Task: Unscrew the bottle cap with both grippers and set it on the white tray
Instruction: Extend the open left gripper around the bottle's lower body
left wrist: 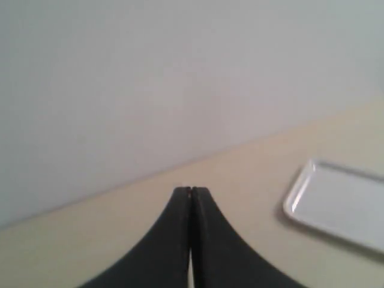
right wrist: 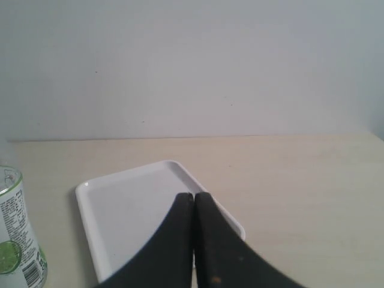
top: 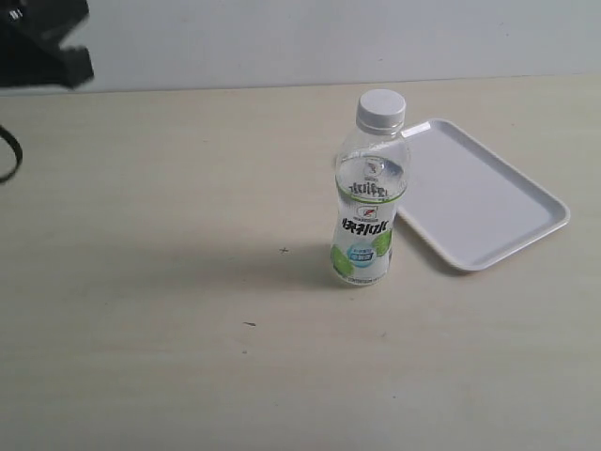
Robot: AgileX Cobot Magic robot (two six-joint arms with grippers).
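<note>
The clear bottle (top: 369, 202) with its white-and-green label stands upright on the table, right of centre. Its white ribbed cap (top: 381, 109) sits on the neck. The white tray (top: 474, 193) lies flat just right of the bottle, and shows too as the tray (left wrist: 339, 207) in the left wrist view and the tray (right wrist: 129, 222) in the right wrist view. My left gripper (left wrist: 191, 191) is shut on nothing, far from the bottle. My right gripper (right wrist: 193, 196) is shut and empty, well short of the tray and pointing level toward it; part of the bottle (right wrist: 18, 240) shows beside it.
A black part of the left arm (top: 42, 42) and a cable (top: 11, 155) show at the exterior view's top left corner. A pale wall (top: 300, 38) backs the light wooden table (top: 188, 357).
</note>
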